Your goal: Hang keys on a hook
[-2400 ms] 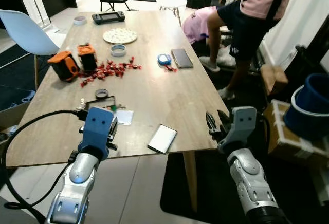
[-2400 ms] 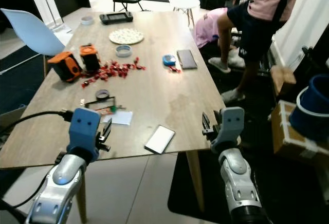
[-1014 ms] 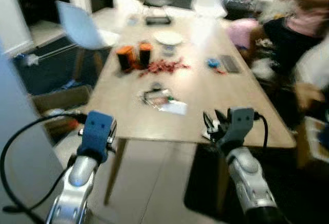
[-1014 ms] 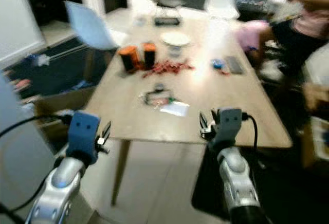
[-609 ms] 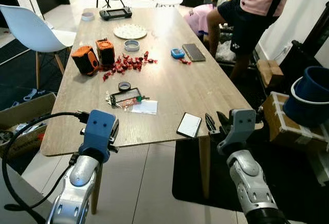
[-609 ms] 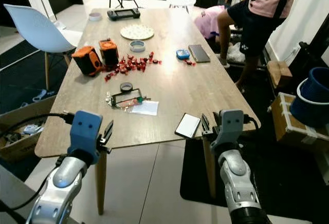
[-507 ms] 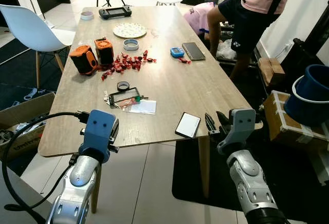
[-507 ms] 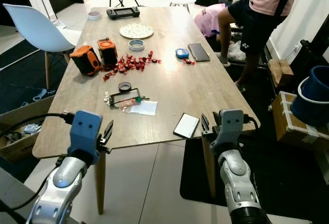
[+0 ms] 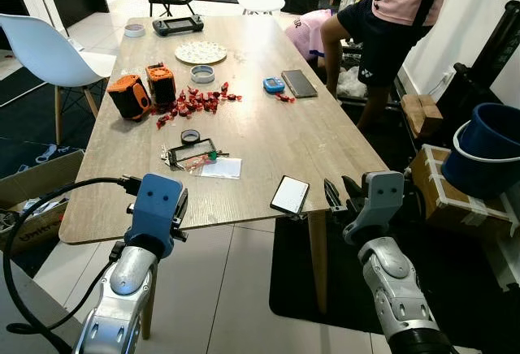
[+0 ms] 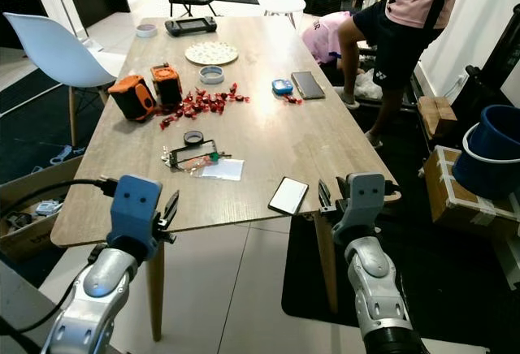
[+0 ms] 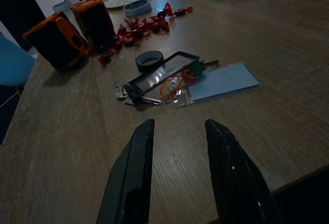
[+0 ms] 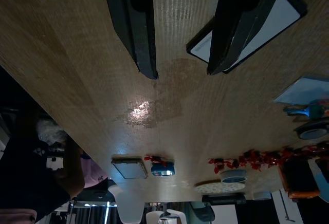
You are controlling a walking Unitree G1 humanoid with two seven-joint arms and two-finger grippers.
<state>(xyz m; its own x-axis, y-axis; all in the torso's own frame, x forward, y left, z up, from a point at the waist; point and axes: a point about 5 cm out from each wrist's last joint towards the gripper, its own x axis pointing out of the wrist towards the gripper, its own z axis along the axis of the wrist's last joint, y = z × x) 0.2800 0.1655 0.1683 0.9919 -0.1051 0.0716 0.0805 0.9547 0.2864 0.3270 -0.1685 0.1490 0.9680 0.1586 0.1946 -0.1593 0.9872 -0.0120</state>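
Now the robot has stepped back a bit from the table (image 9: pixel 325 147), so the keys (image 11: pixel 128 93) by the black case (image 11: pixel 162 75) still lie out of reach, and the left gripper (image 11: pixel 177 175) and right gripper (image 12: pixel 198 29) both hang apart, holding nothing.

Both arms raised forward, grippers empty.
The left gripper (image 11: pixel 175 131) is held out in front on its silver arm, its two black fingers (image 11: pixel 134 170) parted with a clear gap. The right gripper (image 12: pixel 180 70) is likewise held forward, its fingers (image 12: pixel 138 29) spread apart and holding nothing.
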